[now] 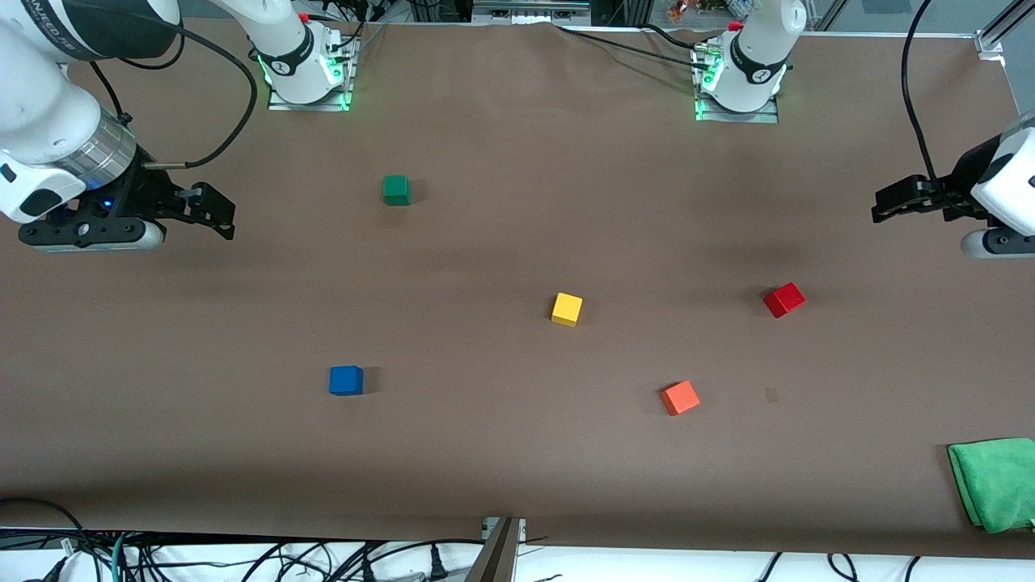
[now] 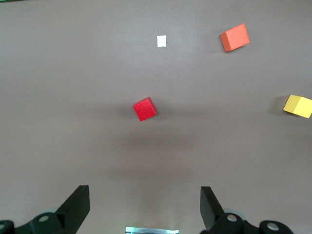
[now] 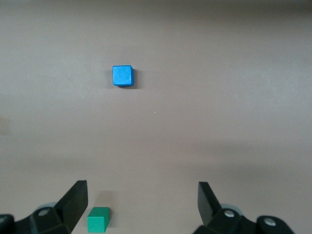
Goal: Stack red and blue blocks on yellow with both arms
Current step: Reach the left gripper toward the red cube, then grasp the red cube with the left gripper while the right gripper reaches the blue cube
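The yellow cube [image 1: 567, 309] sits near the table's middle and shows at the edge of the left wrist view [image 2: 298, 106]. The red cube [image 1: 783, 299] lies beside it toward the left arm's end [image 2: 145, 108]. The blue cube [image 1: 346, 380] lies toward the right arm's end, nearer to the front camera [image 3: 123, 76]. My left gripper [image 1: 885, 206] hangs open and empty over the table's left-arm end, apart from the red cube [image 2: 145, 204]. My right gripper [image 1: 218, 212] [image 3: 142, 202] hangs open and empty over the right-arm end, apart from the blue cube.
An orange cube [image 1: 680, 398] lies nearer to the front camera than the yellow one [image 2: 234, 37]. A dark green cube [image 1: 396, 190] sits nearer to the arms' bases [image 3: 99, 219]. A green cloth [image 1: 996, 482] lies at the front corner of the left arm's end.
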You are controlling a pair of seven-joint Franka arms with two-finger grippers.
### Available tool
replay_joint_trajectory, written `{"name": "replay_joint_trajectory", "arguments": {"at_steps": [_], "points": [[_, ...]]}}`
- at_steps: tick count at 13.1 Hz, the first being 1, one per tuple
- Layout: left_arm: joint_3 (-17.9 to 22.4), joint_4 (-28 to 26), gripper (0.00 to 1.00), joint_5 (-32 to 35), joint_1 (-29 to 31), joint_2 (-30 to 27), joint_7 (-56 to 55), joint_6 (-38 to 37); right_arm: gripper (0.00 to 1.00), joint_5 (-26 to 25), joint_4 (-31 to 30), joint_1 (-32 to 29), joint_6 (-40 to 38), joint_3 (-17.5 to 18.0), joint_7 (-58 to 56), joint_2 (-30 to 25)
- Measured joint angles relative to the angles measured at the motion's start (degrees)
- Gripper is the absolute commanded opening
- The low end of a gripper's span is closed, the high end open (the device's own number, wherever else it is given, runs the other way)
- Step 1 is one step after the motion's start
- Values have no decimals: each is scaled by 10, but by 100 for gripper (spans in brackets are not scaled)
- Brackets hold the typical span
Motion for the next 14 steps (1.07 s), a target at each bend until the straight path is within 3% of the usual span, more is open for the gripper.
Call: {"name": "replay_joint_trajectory", "arguments": {"at_steps": [8, 12, 14], "points": [[5, -4, 100, 0, 1, 25, -24, 16, 100, 0, 1, -1, 3, -2, 0, 4], [7, -24, 100, 0, 8, 98, -69, 81, 100, -1, 2, -2, 3, -3, 0, 5], [8, -59, 100, 0, 8, 120, -100, 139, 100, -1, 2, -2, 8, -3, 0, 6]]}}
